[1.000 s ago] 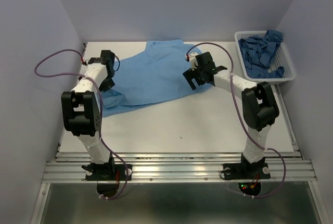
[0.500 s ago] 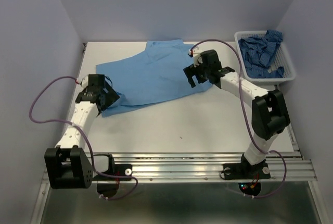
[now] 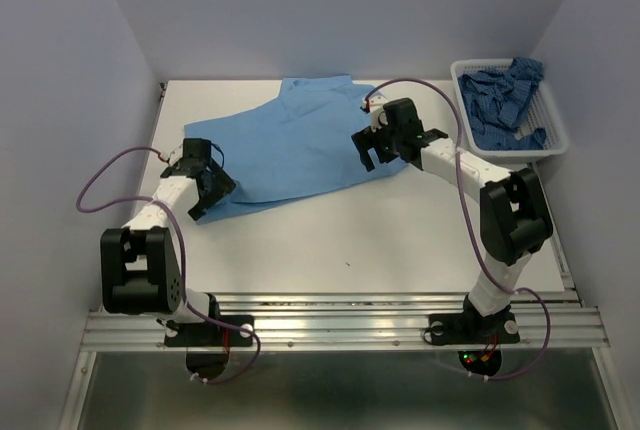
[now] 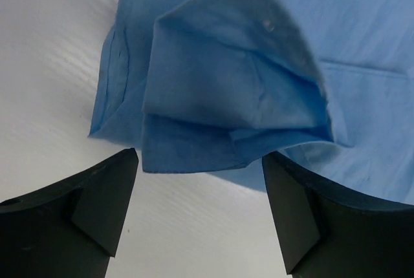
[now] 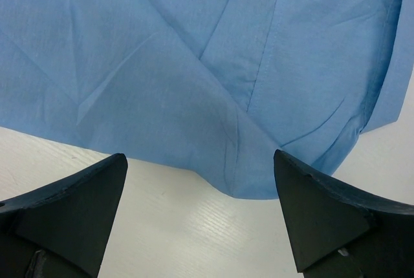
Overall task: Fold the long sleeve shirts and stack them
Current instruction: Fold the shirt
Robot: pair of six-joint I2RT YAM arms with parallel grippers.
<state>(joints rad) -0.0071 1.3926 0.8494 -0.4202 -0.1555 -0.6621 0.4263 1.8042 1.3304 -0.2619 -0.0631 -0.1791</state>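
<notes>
Sky-blue cloth is spread over the far middle of the table (image 3: 380, 240): the light blue shirt (image 3: 300, 145) is laid flat, and its long axis is judged to run slantwise from the near left toward the far middle. A bunched sleeve end (image 4: 233, 110) points to the near left corner, and there the left pincer (image 3: 205, 188) is held low with its jaws spread and nothing between them. In the left wrist view the sleeve end is seen just ahead of the fingers, roughly centred between them. The right pincer (image 3: 385, 145) is likewise spread and empty, and is poised over the shirt's right near edge, whose corner (image 5: 252, 181) lies just ahead of it. Each arm is thus nearer its own side of the garment, and a forward, downward reach is judged to be needed. The darker shirt (image 3: 505, 95) is left crumpled in the basket (image 3: 555, 140), well apart at the far right.
</notes>
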